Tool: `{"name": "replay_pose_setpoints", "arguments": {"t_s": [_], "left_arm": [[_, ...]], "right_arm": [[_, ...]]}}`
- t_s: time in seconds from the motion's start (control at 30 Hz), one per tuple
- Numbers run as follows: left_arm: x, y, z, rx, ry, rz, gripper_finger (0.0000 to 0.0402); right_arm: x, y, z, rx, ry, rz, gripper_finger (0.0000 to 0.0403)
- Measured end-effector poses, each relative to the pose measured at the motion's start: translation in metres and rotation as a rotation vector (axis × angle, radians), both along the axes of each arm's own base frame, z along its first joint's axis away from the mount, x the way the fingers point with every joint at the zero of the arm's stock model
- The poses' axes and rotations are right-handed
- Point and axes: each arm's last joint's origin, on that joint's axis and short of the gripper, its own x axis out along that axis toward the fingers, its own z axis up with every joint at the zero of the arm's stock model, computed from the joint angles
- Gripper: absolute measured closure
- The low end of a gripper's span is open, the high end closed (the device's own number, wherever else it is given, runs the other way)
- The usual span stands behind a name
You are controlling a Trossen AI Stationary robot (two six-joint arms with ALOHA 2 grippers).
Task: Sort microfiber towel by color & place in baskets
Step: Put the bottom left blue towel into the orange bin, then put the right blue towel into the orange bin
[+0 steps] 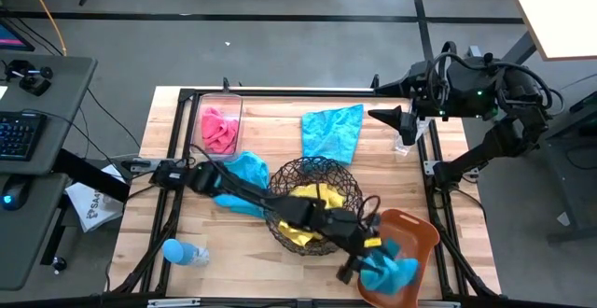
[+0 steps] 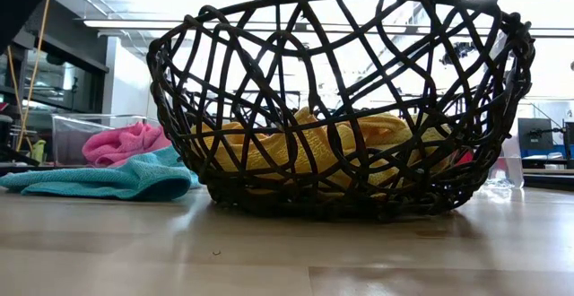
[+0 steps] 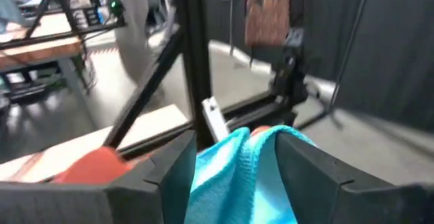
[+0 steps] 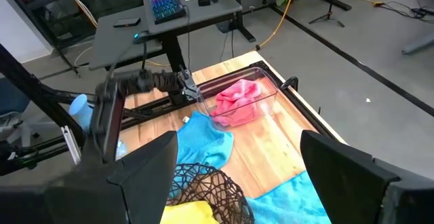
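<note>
My left gripper [image 1: 359,263] reaches over the salmon-orange tub [image 1: 417,233] at the table's near right. Its fingers stand open around a teal towel [image 1: 392,273] that lies bunched in the tub. A yellow towel [image 1: 315,203] fills the round wire basket [image 1: 315,170]. A pink towel [image 1: 220,131] lies in the clear bin [image 1: 224,103] at the far left. One more teal towel [image 1: 333,131] lies spread on the far side of the table, another [image 1: 244,172] under my left arm. My right gripper [image 1: 392,117] hangs open above the far right corner, touching nothing. My left gripper has a raised fold of the teal towel [image 3: 234,163] between its open fingers [image 3: 169,180], coming nearly level from the table's left side. The cloth fills the gap and lies against both inner sides. The rest of the towel rests in the tub.
A small light-blue bottle [image 1: 182,252] lies near the front left edge. A clear bottle [image 1: 403,145] stands by the far right frame post. The black frame rail [image 1: 438,196] runs along the table's right edge beside the tub. Bare wood shows in the middle far part.
</note>
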Motion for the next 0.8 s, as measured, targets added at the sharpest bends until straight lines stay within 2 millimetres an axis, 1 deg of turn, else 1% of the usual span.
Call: {"name": "replay_pose_setpoints", "arguments": {"t_s": [0.07, 0.13, 0.2, 0.27, 0.33, 0.4, 0.47, 0.53, 0.63, 0.7, 0.8], "left_arm": [[-0.006, 0.011, 0.013, 0.045, 0.049, 0.01, 0.0209], [-0.011, 0.021, 0.02, 0.056, 0.118, 0.007, 0.0209], [-0.015, 0.03, 0.022, 0.064, 0.18, 0.01, 0.021], [-0.018, 0.035, 0.027, 0.049, 0.212, 0.024, 0.021], [-0.018, 0.038, 0.032, 0.019, 0.207, 0.033, 0.0211], [-0.025, 0.039, 0.041, 0.015, 0.229, 0.024, 0.0211], [-0.032, 0.046, 0.052, 0.021, 0.25, -0.001, 0.0211], [-0.046, 0.059, 0.067, 0.04, 0.328, 0.012, 0.0211], [-0.07, 0.089, 0.087, 0.04, 0.46, 0.079, 0.0211], [-0.085, 0.107, 0.092, 0.029, 0.546, 0.126, 0.0211], [-0.109, 0.124, 0.091, -0.016, 0.607, 0.186, 0.0211]], "right_arm": [[0.0, 0.0, 0.0, -0.005, 0.001, 0.001, 0.0096], [0.0, 0.0, 0.0, -0.013, 0.003, 0.005, 0.0096], [0.0, 0.0, 0.0, -0.016, 0.004, 0.006, 0.0096], [0.0, 0.0, 0.0, -0.016, 0.004, 0.006, 0.0096], [0.0, 0.0, 0.0, -0.016, 0.004, 0.006, 0.0096], [0.0, 0.0, 0.0, -0.012, 0.003, 0.005, 0.0096], [0.0, 0.0, -0.001, 0.011, 0.005, -0.006, 0.0096], [-0.002, 0.0, -0.004, 0.027, 0.037, -0.015, 0.0096], [-0.003, 0.0, -0.012, 0.03, 0.121, -0.03, 0.0096], [0.0, -0.001, -0.018, 0.02, 0.166, -0.063, 0.0096], [0.008, -0.001, -0.033, 0.009, 0.242, -0.1, 0.0096]]}}
